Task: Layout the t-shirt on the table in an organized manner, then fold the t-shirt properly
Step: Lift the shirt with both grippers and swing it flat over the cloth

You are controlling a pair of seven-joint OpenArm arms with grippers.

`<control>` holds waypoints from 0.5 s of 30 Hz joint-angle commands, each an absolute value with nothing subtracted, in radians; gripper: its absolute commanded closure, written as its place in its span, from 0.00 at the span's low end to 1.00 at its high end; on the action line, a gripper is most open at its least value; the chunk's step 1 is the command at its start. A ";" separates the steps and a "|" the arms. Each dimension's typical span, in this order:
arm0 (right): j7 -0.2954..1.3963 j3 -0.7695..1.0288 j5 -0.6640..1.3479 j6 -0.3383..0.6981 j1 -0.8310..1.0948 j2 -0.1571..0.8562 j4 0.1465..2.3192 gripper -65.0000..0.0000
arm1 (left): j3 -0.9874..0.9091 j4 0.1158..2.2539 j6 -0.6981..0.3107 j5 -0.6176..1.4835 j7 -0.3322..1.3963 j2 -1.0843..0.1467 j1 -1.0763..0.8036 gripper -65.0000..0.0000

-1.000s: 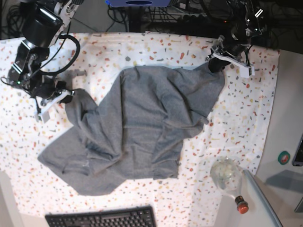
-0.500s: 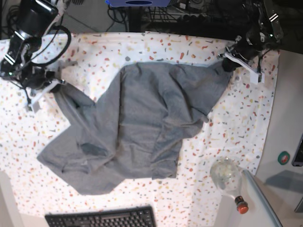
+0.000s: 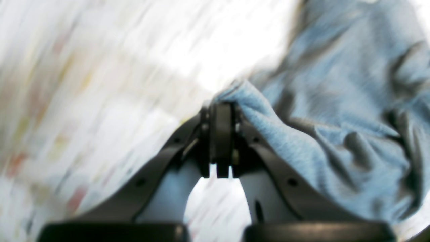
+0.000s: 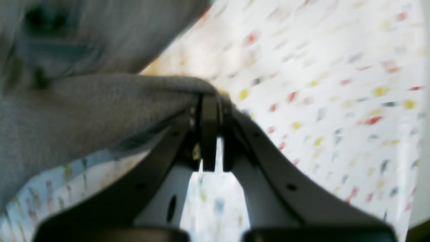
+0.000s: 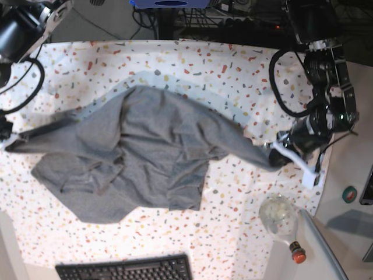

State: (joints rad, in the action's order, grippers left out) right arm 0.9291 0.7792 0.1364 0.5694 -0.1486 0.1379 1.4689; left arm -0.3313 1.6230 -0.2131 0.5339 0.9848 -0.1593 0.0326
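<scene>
I am pinching the t-shirt (image 5: 145, 151) with both grippers, left gripper (image 5: 278, 154) and right gripper (image 5: 7, 135) clamped at opposite ends, stretching its long axis across the table (image 5: 192, 64), body sagging between.

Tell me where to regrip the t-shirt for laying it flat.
Judging by its pose, take the t-shirt by the loose bottom corner near the keyboard, coming from that table edge: both grippers already stretch its far ends, while that part sags bunched.
</scene>
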 commanded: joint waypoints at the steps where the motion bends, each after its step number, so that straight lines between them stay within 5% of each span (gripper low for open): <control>1: 0.909 0.779 0.145 0.553 -0.214 0.177 1.451 1.00 | -0.305 1.624 -0.191 0.547 0.963 -0.173 0.102 1.00; 8: 0.905 0.673 0.147 0.515 -0.604 0.403 1.273 1.00 | -0.151 1.431 -0.116 0.550 0.960 -0.150 0.541 1.00; 15: 0.911 0.573 0.151 0.513 -0.967 0.595 1.311 1.00 | -0.232 1.372 -0.116 0.555 0.963 -0.007 0.908 1.00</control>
State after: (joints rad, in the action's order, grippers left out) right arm 0.9417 0.5697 0.1593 0.5217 -0.9375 0.5686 1.2907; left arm -0.2337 1.3579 -0.1120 0.5495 0.9840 -0.0044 0.8837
